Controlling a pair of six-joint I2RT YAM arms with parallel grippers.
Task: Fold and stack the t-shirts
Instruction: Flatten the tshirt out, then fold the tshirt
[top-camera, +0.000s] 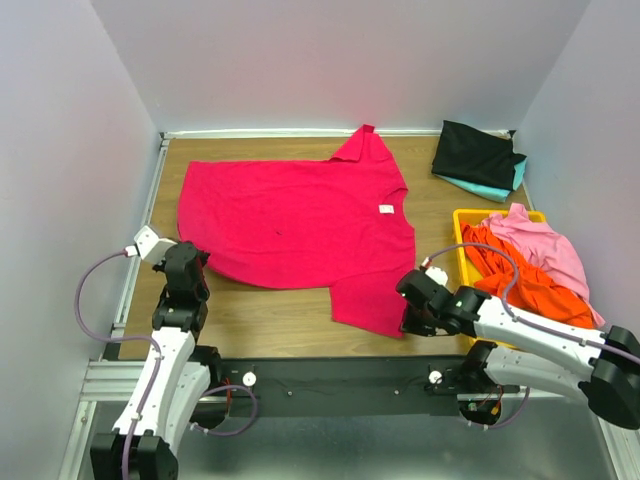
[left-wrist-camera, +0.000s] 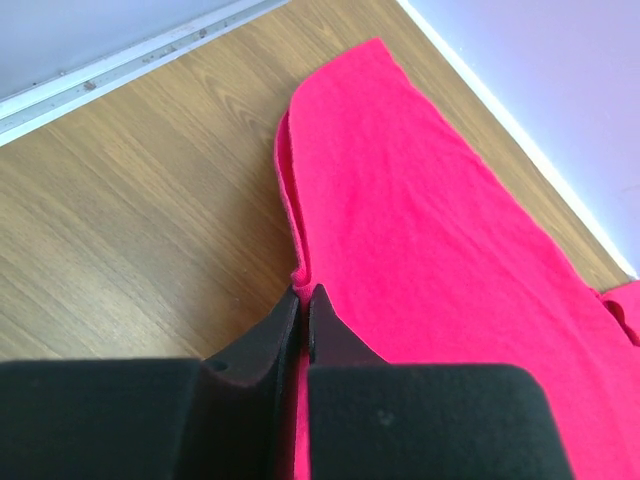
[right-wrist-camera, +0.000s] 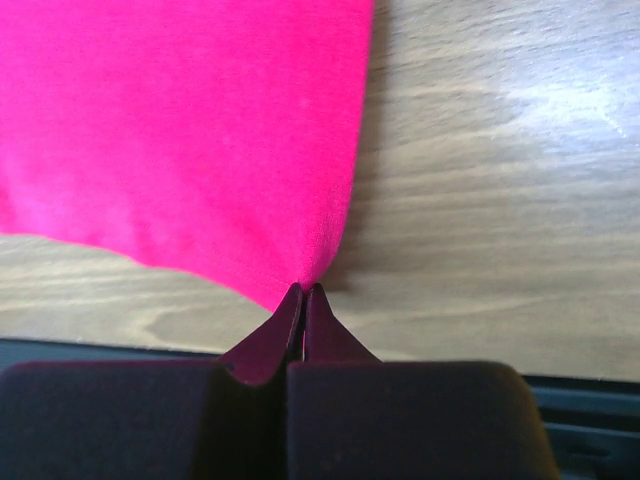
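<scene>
The crimson t-shirt (top-camera: 290, 215) lies spread flat across the middle of the worktop (top-camera: 270, 315), collar toward the right edge. Its small white neck label (top-camera: 385, 209) shows, with one sleeve reaching toward the far edge and the other toward the near edge. The left gripper (left-wrist-camera: 303, 292) is closed tight on the hem at the near-left side, cloth pinched between its fingers. The right gripper (right-wrist-camera: 303, 290) is likewise clamped on the tip of the near sleeve. In the far-right corner a folded black t-shirt (top-camera: 478, 152) sits on a teal t-shirt (top-camera: 490, 188). Along the right edge a yellow bin (top-camera: 462, 217) holds a rumpled orange t-shirt (top-camera: 520, 285) and pink t-shirt (top-camera: 540, 245). The worktop is light wood grain, and pale lilac walls (top-camera: 60, 150) close it in on three sides.
</scene>
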